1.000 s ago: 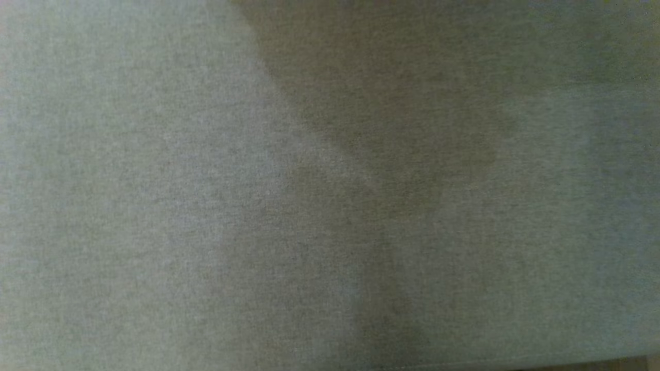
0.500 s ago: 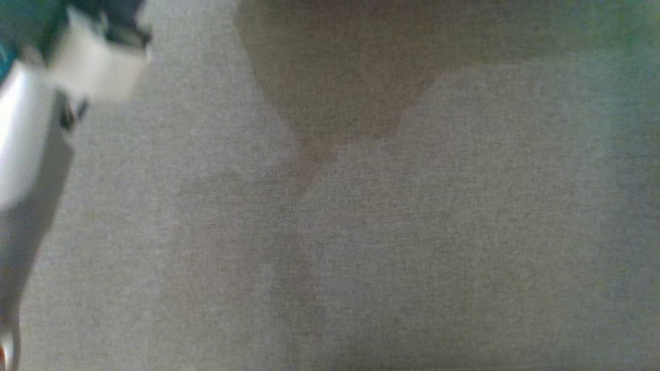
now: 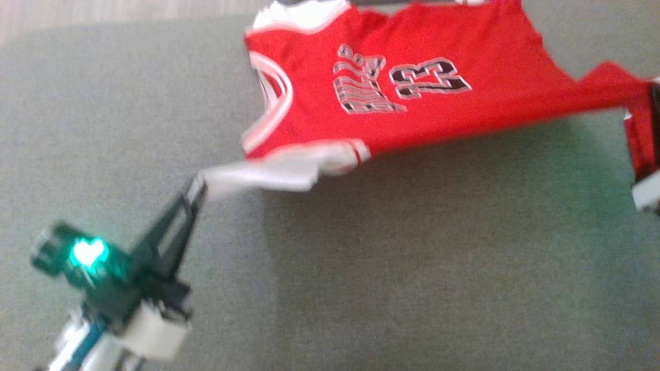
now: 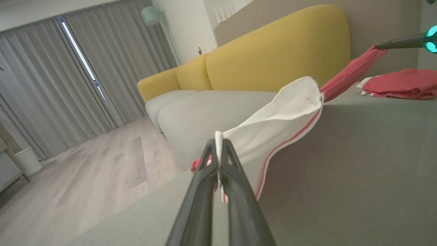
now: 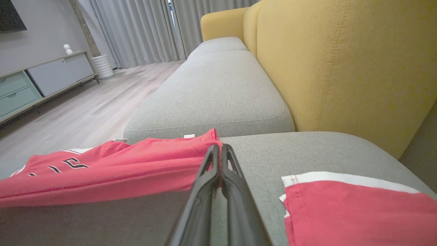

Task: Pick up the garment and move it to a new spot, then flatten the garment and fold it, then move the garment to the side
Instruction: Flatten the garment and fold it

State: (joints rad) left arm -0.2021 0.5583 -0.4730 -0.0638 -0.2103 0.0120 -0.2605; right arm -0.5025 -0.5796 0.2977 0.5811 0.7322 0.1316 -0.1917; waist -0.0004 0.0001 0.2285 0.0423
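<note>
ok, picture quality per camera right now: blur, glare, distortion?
Head view: motion-blurred; left gripper smeared, its green light blooms; jersey casts a shadow on the grey cushion. Left wrist view: sharp, curtains splayed by the wide lens, window slit blown out. Right wrist view: crisp, even light, sofa back stretched.

A sofa point(image 4: 205, 112) with grey seat cushions point(image 5: 211, 92) and a yellow backrest point(image 5: 341, 61) runs toward full-length grey curtains point(image 4: 51, 78); a narrow gap point(image 4: 82, 61) between them admits daylight. The floor point(image 5: 85, 112) is pale wood plank. A low cabinet point(image 5: 51, 77) stands against a grey wall point(image 5: 41, 30), with a white ribbed container point(image 5: 102, 66) beside it. A pale green lamp point(image 4: 150, 15) sits high beside the curtains.
</note>
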